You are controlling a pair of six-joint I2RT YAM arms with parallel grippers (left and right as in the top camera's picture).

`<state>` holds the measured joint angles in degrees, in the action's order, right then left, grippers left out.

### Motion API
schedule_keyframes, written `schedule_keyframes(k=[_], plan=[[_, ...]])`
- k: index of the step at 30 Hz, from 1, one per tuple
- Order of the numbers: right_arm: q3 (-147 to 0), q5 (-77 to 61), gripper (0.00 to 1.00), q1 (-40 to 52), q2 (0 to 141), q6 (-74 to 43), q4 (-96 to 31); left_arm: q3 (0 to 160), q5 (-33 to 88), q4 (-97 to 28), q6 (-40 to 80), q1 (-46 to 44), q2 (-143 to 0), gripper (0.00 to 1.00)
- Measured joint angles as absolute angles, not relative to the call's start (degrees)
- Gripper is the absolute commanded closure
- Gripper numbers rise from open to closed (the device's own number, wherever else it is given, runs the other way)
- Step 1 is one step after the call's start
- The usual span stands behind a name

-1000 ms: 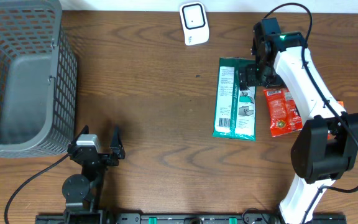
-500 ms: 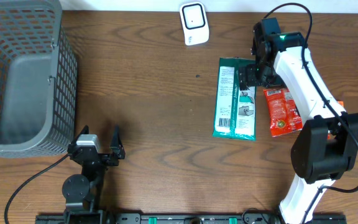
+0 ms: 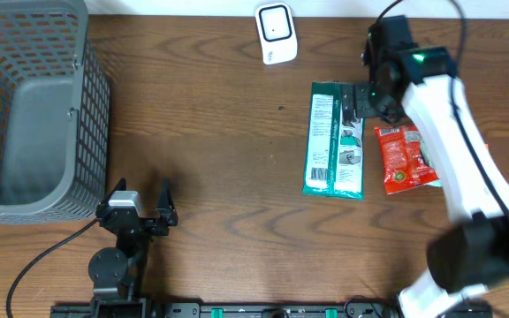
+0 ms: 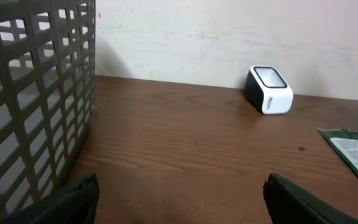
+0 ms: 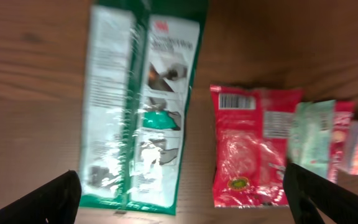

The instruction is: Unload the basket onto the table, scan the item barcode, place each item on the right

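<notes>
A green and white packet (image 3: 334, 141) lies flat right of the table's middle, and a red packet (image 3: 405, 157) lies just to its right. The white barcode scanner (image 3: 275, 33) stands at the back edge, its window facing forward. My right gripper (image 3: 365, 97) hovers open over the far end of the two packets and holds nothing. The right wrist view looks down on the green packet (image 5: 138, 106) and the red packet (image 5: 250, 146), both between the wide-set fingers (image 5: 48, 199). My left gripper (image 3: 140, 193) rests open and empty at the front left. From there I see the scanner (image 4: 270, 90) far ahead.
A grey mesh basket (image 3: 34, 106) fills the back left corner, and it stands close on the left of the left gripper (image 4: 182, 205) as a wall (image 4: 36, 93). Another pale green and red packet (image 5: 319, 134) lies right of the red one.
The right arm has risen and swung a little toward the back right, its gripper still open. The packets, the scanner and the left arm have not moved.
</notes>
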<state>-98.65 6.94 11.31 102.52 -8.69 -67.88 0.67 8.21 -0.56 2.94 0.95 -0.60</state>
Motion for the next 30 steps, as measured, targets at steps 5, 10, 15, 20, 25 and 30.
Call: schedule_keyframes(k=[5, 10, 15, 20, 25, 30], plan=[[-98.7, 6.8, 0.01, 11.9, 87.6, -8.7, -67.9, 0.7, 8.2, -0.6, 2.9, 1.0, -0.6, 0.14], [-98.8, 8.3, 0.01, 11.9, 73.5, -7.8, -67.9, 0.7, 8.2, -0.6, 2.9, 1.0, -0.6, 0.14], [-99.0, 9.9, 0.01, 11.9, 62.1, -6.3, -68.4, 0.7, 8.2, -0.6, 2.9, 1.0, -0.6, 0.14], [-98.3, 10.8, 0.01, 11.7, 51.9, -3.7, -68.3, 0.7, 8.2, -0.6, 2.9, 1.0, -0.6, 0.14], [-90.3, 10.5, 0.01, 9.4, 37.1, -2.7, -63.9, 0.8, 8.3, -0.7, 2.9, 1.0, -0.6, 0.14], [-75.8, 9.6, 0.01, 6.0, 23.1, -2.3, -55.6, 1.0, 8.4, -1.0, 2.9, 1.0, -0.6, 0.14]])
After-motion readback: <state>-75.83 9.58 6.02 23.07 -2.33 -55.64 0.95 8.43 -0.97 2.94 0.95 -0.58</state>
